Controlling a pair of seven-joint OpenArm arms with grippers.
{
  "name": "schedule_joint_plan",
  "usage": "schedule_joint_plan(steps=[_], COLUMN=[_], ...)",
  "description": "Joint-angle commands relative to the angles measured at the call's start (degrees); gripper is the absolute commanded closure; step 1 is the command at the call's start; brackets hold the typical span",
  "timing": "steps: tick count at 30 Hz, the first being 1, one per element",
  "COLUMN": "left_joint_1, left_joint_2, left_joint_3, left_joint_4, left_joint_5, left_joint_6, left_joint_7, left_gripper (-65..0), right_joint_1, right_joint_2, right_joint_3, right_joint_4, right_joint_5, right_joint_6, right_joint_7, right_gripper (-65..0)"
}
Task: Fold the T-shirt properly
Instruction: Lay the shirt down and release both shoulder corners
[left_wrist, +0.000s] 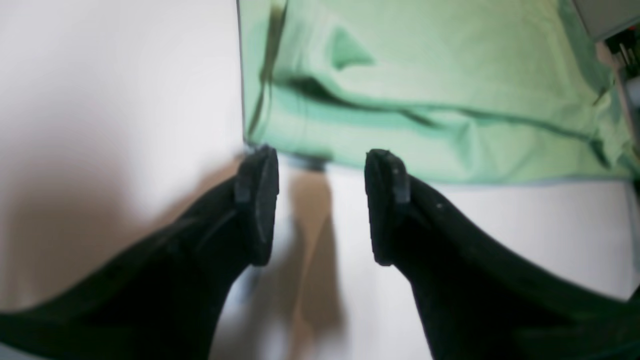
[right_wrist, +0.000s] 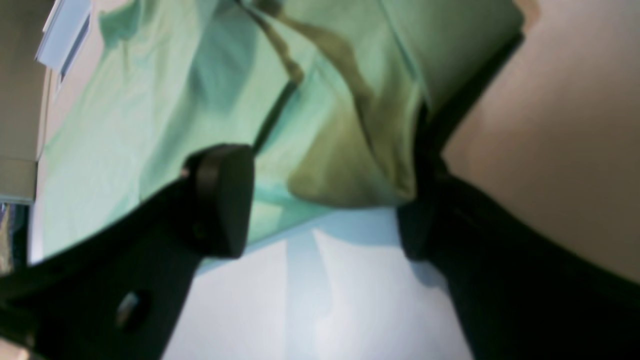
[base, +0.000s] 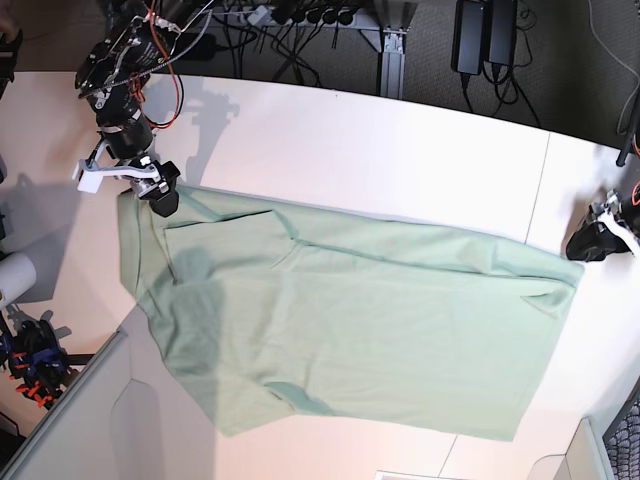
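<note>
T-shirt (base: 340, 320) spread flat, centre of white worktop (base: 400, 150). Left tool (left_wrist: 320, 205) open at corner, base view right edge – nothing held. Right tool (right_wrist: 325, 200) open, straddling cloth edge, upper left. Step: pre-grasp. Next: close both, lift evenly.
</note>
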Motion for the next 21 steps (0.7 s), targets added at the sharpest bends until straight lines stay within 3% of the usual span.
schedule_joint_plan(steps=[1,18,20,21], left_joint_1=[-1.0,-5.2,-5.2,-5.2], left_joint_2=[-0.5,7.0,7.3,7.3], left_joint_3=[-0.4,-0.3,-0.3,-0.3], left_joint_4=[-0.1,-6.9,-6.9,-6.9], left_joint_5=[-1.0,4.1,4.8,5.3], left_joint_6=[0.2,1.4,2.6,2.7], left_joint_7=[-2.0,-3.8,-4.5,-4.8], left_gripper=[-31.4,-31.3,-28.3,-22.5], right_joint_1=[1.0,1.6,1.6,1.6], right_joint_2=[0.9,0.9,0.9,0.9], right_joint_3=[0.2,0.1,-0.2,-0.3], right_joint_4=[0.3,-0.4,-0.4,-0.4], right_joint_5=[0.6,0.8,0.8,0.8], right_joint_6=[0.4,0.5,0.5,0.5], right_joint_7=[0.9,1.1,1.6,2.0], right_gripper=[-43.2,-42.9,-36.3,-29.1])
